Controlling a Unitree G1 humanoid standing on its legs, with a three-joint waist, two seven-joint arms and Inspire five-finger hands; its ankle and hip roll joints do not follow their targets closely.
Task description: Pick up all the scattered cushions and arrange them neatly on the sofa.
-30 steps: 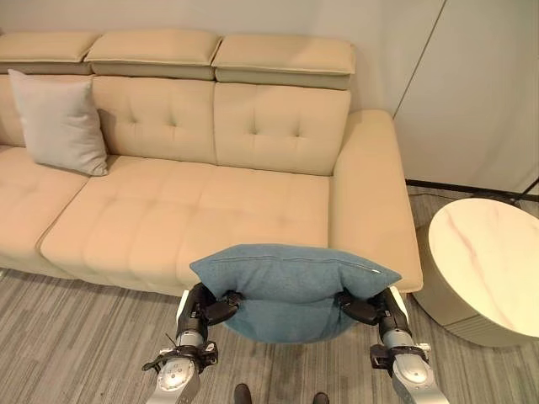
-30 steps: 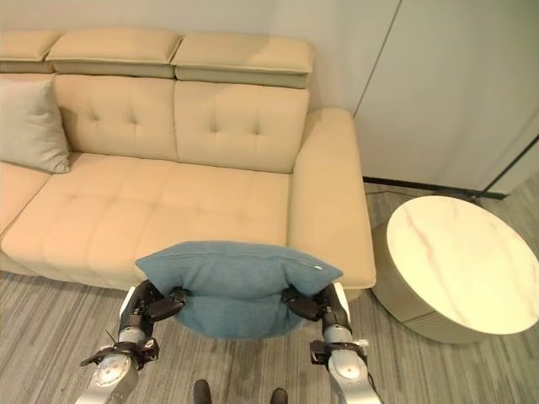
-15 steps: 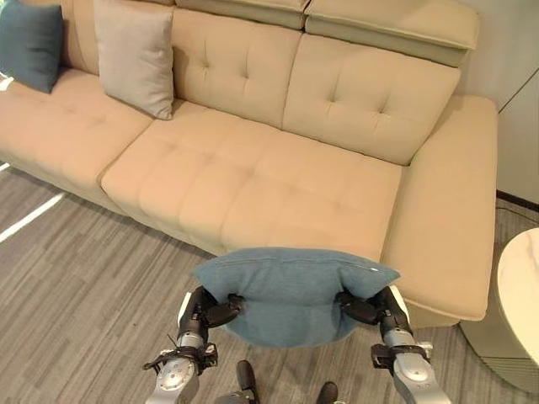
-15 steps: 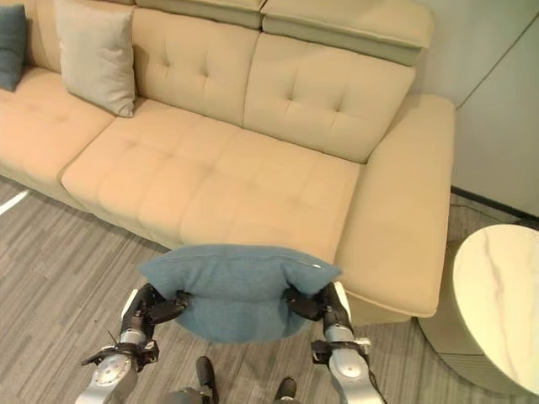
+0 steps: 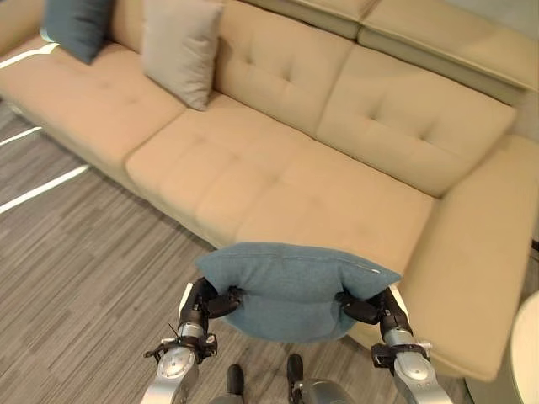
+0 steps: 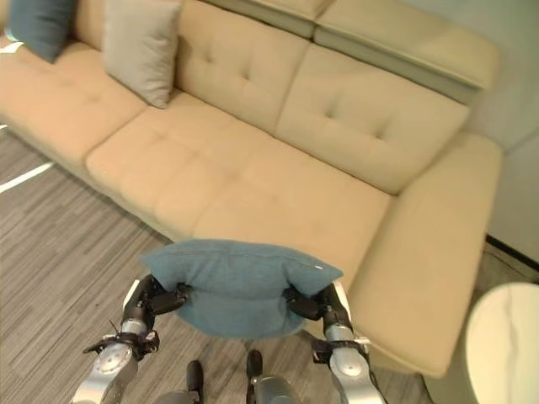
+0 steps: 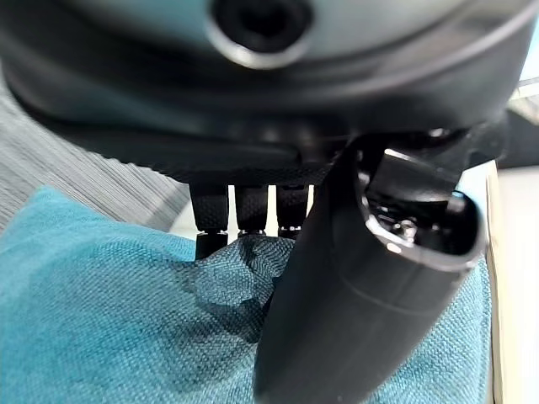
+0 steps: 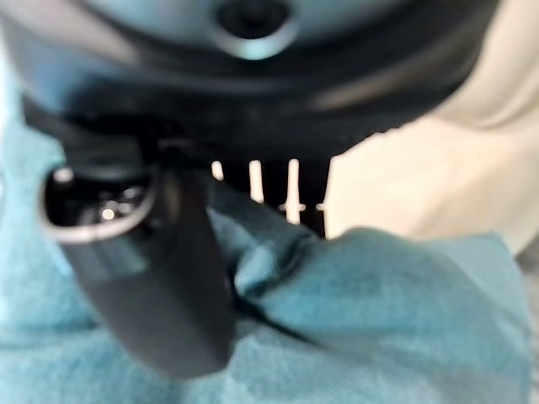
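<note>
Pinching teal cushion (image 5: 295, 282): both robot hands.

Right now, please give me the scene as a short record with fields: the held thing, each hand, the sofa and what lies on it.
held thing: teal cushion, off the floor, in front of the sofa
left hand: pinching the cushion's left end
right hand: pinching its right end
sofa: beige, seat near the cushion bare
on sofa: grey cushion and dark blue cushion, leaning on the backrest
</note>
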